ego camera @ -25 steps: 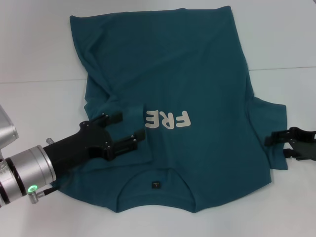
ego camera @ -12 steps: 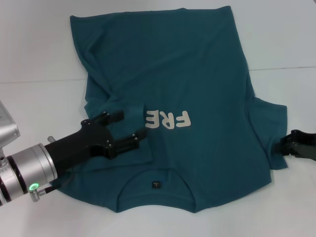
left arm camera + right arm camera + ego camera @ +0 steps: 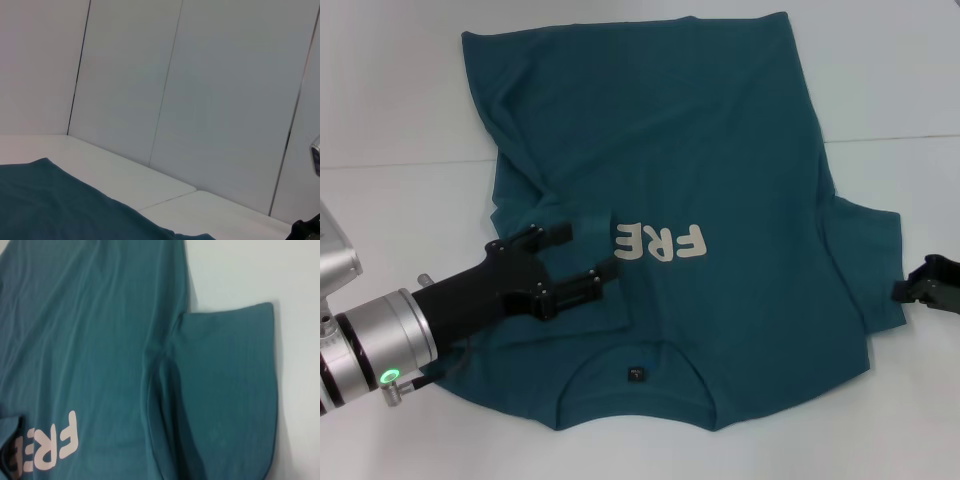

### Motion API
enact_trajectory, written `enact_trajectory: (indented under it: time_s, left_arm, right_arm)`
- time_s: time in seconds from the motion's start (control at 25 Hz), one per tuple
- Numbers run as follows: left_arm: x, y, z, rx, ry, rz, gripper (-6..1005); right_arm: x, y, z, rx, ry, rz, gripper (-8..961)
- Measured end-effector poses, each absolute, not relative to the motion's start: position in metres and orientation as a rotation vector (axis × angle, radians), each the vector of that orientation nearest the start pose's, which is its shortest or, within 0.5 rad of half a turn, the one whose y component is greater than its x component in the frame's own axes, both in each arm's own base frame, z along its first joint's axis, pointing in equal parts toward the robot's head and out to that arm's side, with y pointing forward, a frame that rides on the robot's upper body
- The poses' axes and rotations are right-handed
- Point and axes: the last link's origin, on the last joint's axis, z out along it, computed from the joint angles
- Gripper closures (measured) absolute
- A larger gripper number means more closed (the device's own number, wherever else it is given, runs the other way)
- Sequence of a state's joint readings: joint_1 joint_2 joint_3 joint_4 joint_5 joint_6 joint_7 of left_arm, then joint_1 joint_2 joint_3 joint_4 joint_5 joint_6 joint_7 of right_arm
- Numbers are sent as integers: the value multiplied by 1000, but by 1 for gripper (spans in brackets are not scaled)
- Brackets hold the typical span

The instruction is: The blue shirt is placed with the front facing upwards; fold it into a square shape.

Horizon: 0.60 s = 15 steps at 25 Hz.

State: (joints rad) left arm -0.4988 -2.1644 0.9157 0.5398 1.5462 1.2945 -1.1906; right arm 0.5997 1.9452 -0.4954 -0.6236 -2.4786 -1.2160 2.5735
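The blue shirt [image 3: 720, 180] lies front up on the white table [image 3: 390, 190], collar and small dark label [image 3: 635, 375] nearest me. Its left side is folded inward over the print, so only the white letters "FRE" [image 3: 660, 242] show. My left gripper [image 3: 588, 252] hovers open over that folded part, just left of the letters, with nothing between its fingers. My right gripper [image 3: 928, 284] sits at the frame's right edge, closed on the outer edge of the flat right sleeve [image 3: 870, 260]. The right wrist view shows the sleeve [image 3: 225, 390] lying smooth beside the shirt body.
White table surface surrounds the shirt on all sides. A seam in the tabletop [image 3: 890, 140] runs across behind the shirt's middle. In the left wrist view, pale wall panels [image 3: 200, 100] rise behind the table, with the shirt's edge [image 3: 50, 205] low in the picture.
My right gripper has pulled back to the right, closing on the right sleeve's edge, and now mostly leaves the head view. The left gripper has barely shifted.
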Motion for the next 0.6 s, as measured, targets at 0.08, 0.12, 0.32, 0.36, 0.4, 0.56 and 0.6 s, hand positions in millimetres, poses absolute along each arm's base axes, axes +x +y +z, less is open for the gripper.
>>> enact_trajectory:
  time_s: [0.08,0.12,0.32,0.36,0.4,0.56,0.6]
  left_arm:
    - [-236,343,-46,-2460,-608,-938,123]
    - [-236,343,-46,-2460,-609,-938,123]
    - [-236,343,-46,-2458,-611,-939,123]
    - [-236,343,-46,-2457,-612,-940,123]
    - [-236,343,-46,-2457,-612,-940,123]
    - [-236,343,-45,-2455,-612,-941,123]
    - [-236,344,-45,-2456,-612,-941,123]
  right_arm:
    - [354,367,66,-1723,1969,386,954]
    - [354,367,68,-1723,1967,390,954]
    - [355,364,79,-1716,1953,401,954]
    - [356,363,81,-1713,1952,405,954]
    - [356,361,84,-1709,1952,413,954]
    - [360,355,97,-1686,1951,446,954]
    - [361,353,100,-1682,1949,446,954]
